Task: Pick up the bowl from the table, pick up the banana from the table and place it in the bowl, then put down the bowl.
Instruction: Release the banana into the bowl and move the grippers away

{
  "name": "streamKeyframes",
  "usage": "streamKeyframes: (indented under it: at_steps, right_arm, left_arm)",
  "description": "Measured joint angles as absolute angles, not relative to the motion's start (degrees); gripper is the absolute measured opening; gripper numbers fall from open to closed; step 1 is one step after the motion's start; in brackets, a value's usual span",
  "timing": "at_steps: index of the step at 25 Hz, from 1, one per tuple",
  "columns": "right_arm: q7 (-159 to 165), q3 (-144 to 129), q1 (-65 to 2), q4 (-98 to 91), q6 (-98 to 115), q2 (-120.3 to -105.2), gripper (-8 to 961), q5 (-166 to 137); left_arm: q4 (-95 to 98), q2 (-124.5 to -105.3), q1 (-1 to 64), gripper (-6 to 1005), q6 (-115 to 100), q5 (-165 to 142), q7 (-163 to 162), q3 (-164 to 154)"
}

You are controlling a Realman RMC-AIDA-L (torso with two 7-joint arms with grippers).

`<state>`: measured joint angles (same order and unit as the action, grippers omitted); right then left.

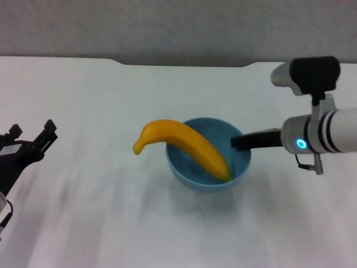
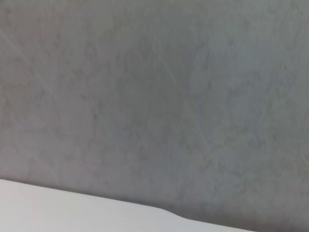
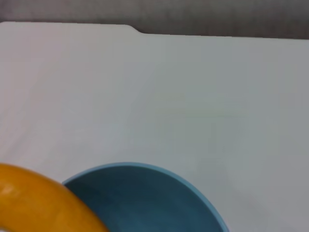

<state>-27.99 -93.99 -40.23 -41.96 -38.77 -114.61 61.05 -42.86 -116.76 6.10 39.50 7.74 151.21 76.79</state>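
The light-blue bowl (image 1: 205, 184) is at the middle of the white table (image 1: 83, 218). The yellow-orange banana (image 1: 184, 140) lies in it, one end down inside and the other end sticking out over the bowl's left rim. My right gripper (image 1: 239, 141) reaches in from the right and is shut on the bowl's right rim. I cannot tell whether the bowl rests on the table or hangs just above it. My left gripper (image 1: 32, 133) is open and empty at the far left, well away from the bowl. The right wrist view shows the bowl (image 3: 145, 203) and the banana (image 3: 34, 203) close up.
The table's far edge with its shallow notch (image 1: 184, 62) runs along the back, with a grey wall (image 2: 154, 96) behind it. The left wrist view shows only that wall and a strip of table (image 2: 48, 208).
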Motion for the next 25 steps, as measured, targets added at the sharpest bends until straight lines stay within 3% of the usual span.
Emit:
streamKeyframes:
  at_steps: [5, 17, 25]
  right_arm:
    - [-30.87, -90.3, -45.44, -34.44, -36.26, -114.14, 35, 60.95]
    - [-34.77, -83.97, -47.37, -28.87, -33.39, -112.71, 35, 60.9]
    - [-36.37, -84.44, -47.53, -28.89, -33.94, -114.55, 35, 60.95]
  left_arm:
    - [-42.54, -116.8, 6.54, 879, 39.17, 7.82, 150.8, 76.82]
    - [-41.92, -116.81, 6.77, 878, 39.28, 7.83, 149.77, 76.82]
    - [-41.82, -116.84, 6.79, 878, 39.28, 7.83, 149.68, 76.8]
